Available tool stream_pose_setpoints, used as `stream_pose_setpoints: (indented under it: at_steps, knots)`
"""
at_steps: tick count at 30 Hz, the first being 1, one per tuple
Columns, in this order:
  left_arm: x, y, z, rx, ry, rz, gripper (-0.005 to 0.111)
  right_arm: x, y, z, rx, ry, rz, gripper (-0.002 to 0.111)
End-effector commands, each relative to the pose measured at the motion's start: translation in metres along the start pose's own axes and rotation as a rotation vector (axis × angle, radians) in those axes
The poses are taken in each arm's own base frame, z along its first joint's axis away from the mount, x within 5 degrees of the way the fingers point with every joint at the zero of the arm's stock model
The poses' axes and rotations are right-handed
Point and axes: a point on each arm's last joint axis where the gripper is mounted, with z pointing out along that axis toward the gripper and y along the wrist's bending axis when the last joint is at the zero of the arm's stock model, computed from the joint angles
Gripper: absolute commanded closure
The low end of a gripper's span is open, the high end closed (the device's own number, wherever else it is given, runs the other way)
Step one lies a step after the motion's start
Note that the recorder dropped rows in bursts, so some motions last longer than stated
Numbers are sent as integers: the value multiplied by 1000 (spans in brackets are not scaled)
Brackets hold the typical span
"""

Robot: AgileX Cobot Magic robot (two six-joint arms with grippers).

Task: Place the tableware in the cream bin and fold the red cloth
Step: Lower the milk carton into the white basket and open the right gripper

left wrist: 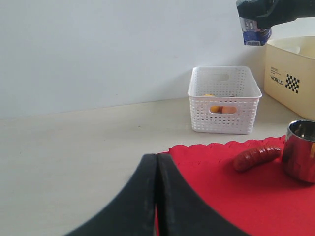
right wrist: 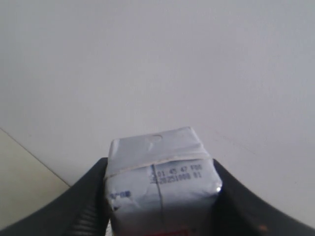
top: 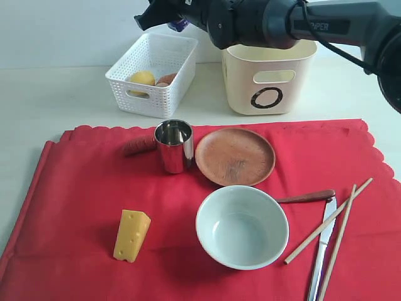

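Along the near edge of the table (top: 50,100) the cloth (top: 75,207) lies spread flat. Nearest on it the bowl (top: 242,227) stands upright, with the cheese (top: 131,235) well to its left. Toward the near right corner lie the knife (top: 320,251) and the chopsticks (top: 332,217) — one stick crosses the blade. The spoon (top: 307,197) lies just behind them, handle pointing right, head hidden by the bowl's rim.

Farther back, mid-cloth, the cup (top: 174,145) stands upright just left of the plate (top: 235,157), and a sausage (top: 139,145) lies at the cup's left side. The left gripper (left wrist: 156,196) hangs low by the cloth's near left side, fingers pressed together with nothing between them.

Beyond the cloth, toward the far edge, the basket (top: 152,94) holds a lemon (top: 142,78). The bin (top: 269,78) stands to its right, apart from it. The right gripper (right wrist: 162,206) reaches in from the right above the bin and hangs over the basket's far end — clamped on a small blue-grey carton (right wrist: 160,182).
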Motion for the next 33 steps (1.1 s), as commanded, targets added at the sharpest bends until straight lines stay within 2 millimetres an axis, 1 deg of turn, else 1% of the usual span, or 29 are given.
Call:
stream_pose_setpoints:
  at_steps: [1, 15, 23, 33]
  knots:
    - [1, 0, 0, -5, -4, -3, 106, -8, -8, -2, 27, -35, 7, 60]
    - [1, 0, 0, -5, -4, -3, 106, -8, -8, -2, 27, -35, 6, 60]
    - [1, 0, 0, -5, -4, -5, 106, -9, -8, -2, 42, -58, -167, 60]
    - [1, 0, 0, -5, -4, -1, 106, -9, -8, -2, 43, -57, -178, 59]
